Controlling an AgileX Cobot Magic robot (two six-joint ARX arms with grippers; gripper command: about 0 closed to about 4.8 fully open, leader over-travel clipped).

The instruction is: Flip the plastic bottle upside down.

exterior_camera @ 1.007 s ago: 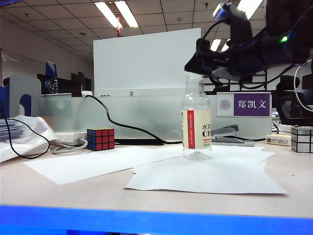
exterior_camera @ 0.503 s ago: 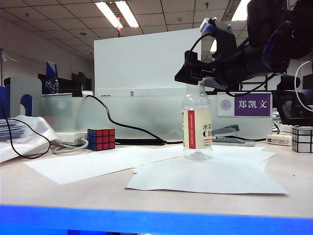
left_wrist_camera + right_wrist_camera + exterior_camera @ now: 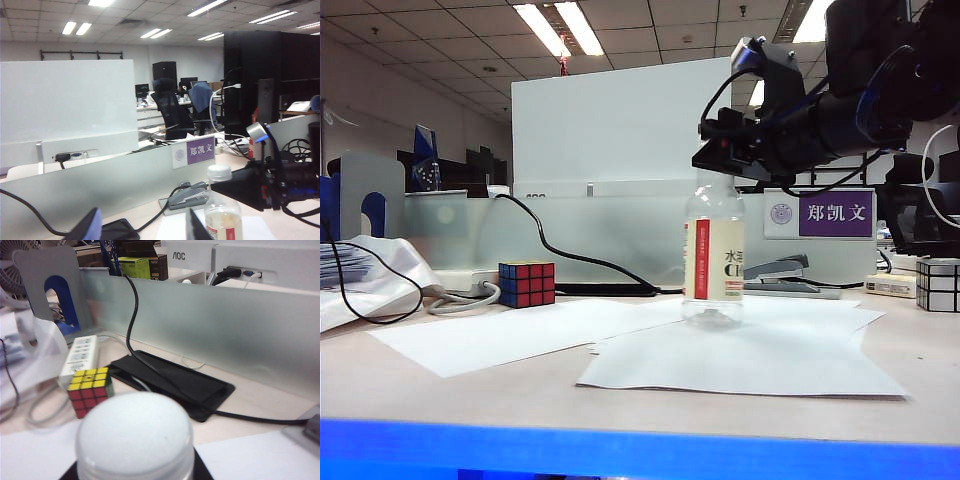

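The plastic bottle [image 3: 712,258] stands upright on a white paper sheet [image 3: 750,365] toward the right half of the tabletop [image 3: 920,350], nearer the back edge than the front. Its long axis runs straight up and down, whitish cap [image 3: 134,432] at the top, base on the paper, not yet flipped. The cream label faces the front edge, its red stripe on the left side.

My right pincer [image 3: 720,150] is at the bottle's cap and neck, reaching in level from the right. In my right wrist view the cap fills the foreground with dark pincer parts just below it, so I seem to have the neck clasped, though the contact itself is hidden from me.

My left pincer [image 3: 145,227] hangs over the tabletop's left part, well apart from the bottle, with its fingers spread and nothing between them.

A Rubik's cube [image 3: 526,283] sits near the back left, beside a white power strip [image 3: 79,359]. A stapler [image 3: 782,270] lies behind the bottle, under a purple nameplate [image 3: 818,213].
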